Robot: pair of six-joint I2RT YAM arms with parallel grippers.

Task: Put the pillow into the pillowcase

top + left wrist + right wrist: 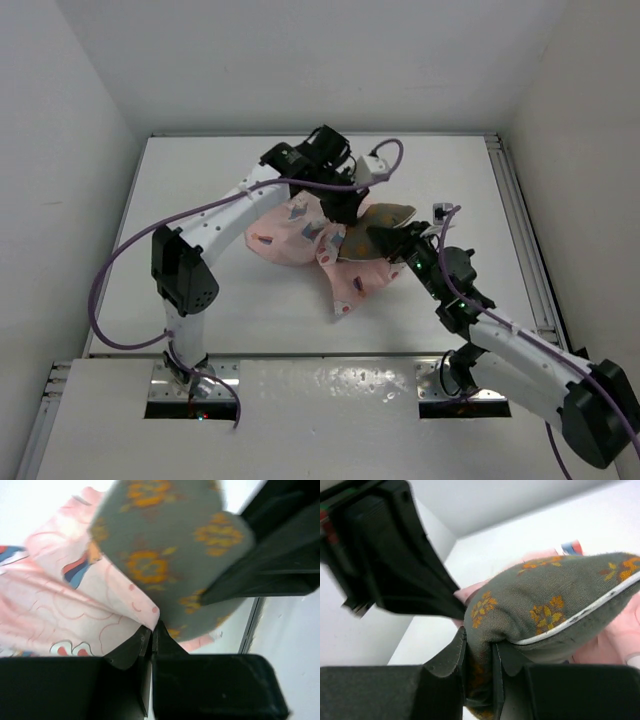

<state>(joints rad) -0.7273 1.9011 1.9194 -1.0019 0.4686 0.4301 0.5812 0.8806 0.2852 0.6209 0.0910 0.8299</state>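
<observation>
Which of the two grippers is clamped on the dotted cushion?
The right gripper: it pinches a corner of the olive, orange-dotted pillow. The left gripper is shut on the edge of the pink pillowcase instead.

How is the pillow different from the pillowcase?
The pillow is dark olive with orange flowers; the pillowcase is pink with cartoon pictures. The pillow looks puffy and has a pale edge line; the pillowcase is thin, floppy and crumpled. The right gripper pinches the pillow's corner; the left gripper pinches the pillowcase's edge. Both are soft cloth and touch each other.
</observation>
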